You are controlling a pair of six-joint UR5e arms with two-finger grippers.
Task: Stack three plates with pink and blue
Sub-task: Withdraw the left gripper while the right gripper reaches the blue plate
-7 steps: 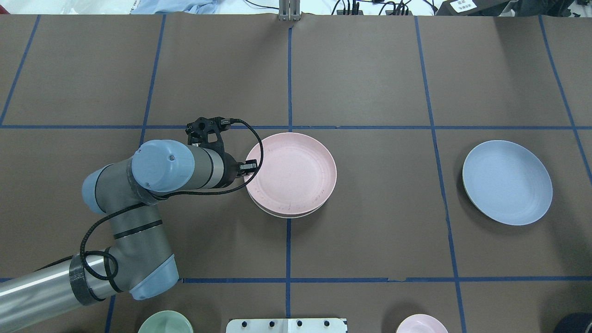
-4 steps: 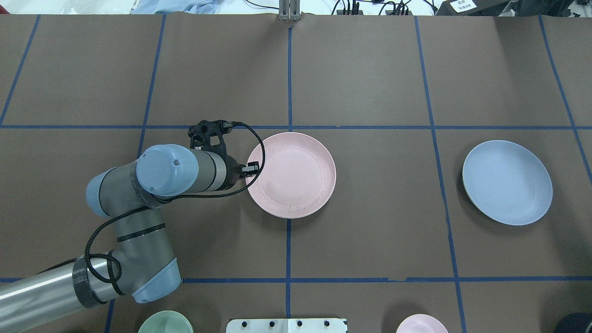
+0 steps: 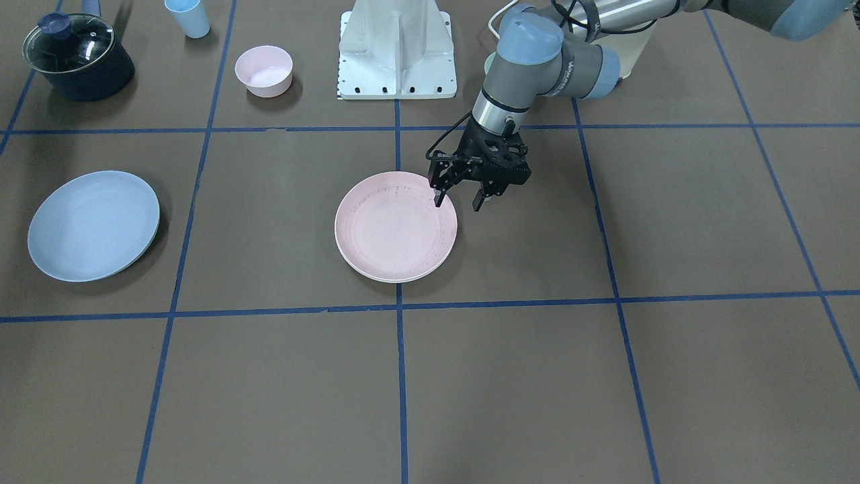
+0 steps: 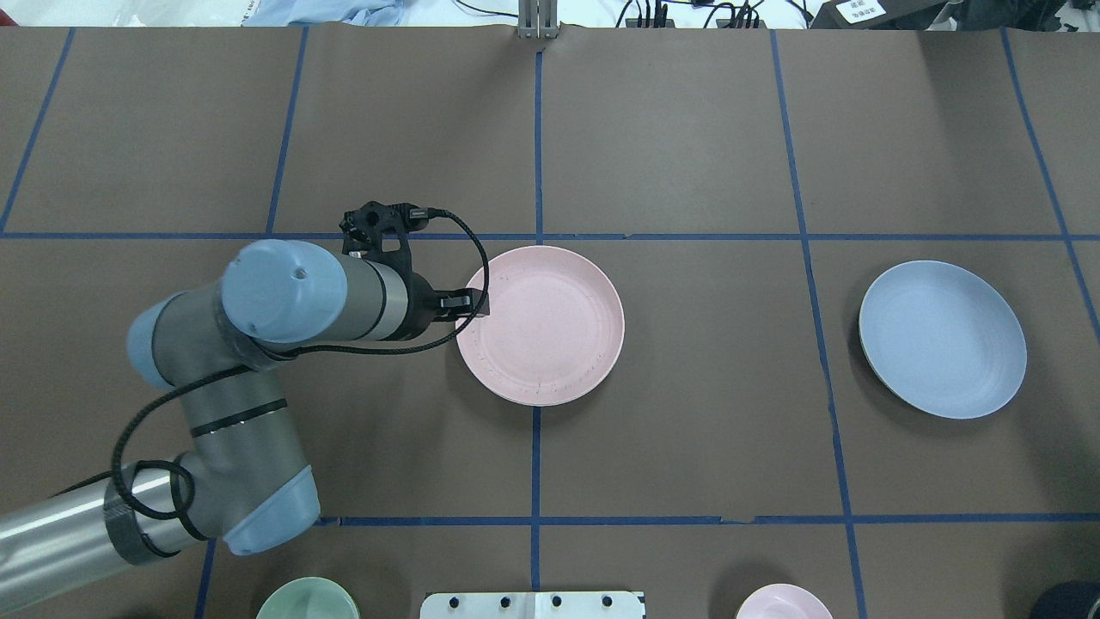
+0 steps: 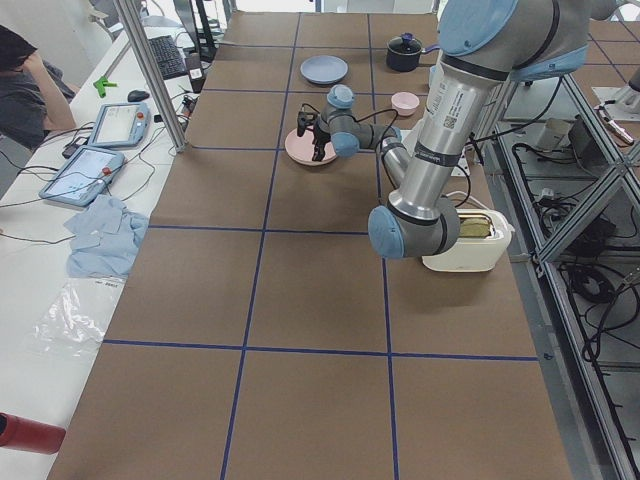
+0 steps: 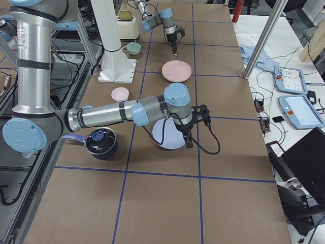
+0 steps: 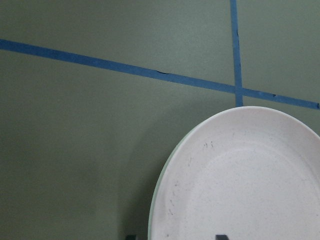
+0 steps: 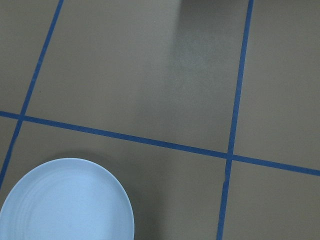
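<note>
The pale pink plate lies at the table's middle on top of the cream plate, of which only a thin pale rim shows. My left gripper is open and empty, a little above the pink plate's edge nearest my left side, with one finger over the rim and one outside it. The left wrist view shows the pink plate close below. The light blue plate lies alone to the right. My right gripper shows only in the exterior right view, over the blue plate; it is open.
A dark lidded pot, a small blue cup, a small pink bowl and a green bowl stand along the robot's side beside the white base. Blue tape lines grid the brown table.
The pink plate has settled squarely onto the cream plate, whose rim no longer shows from overhead. My left arm has risen a little from the plate's rim.
</note>
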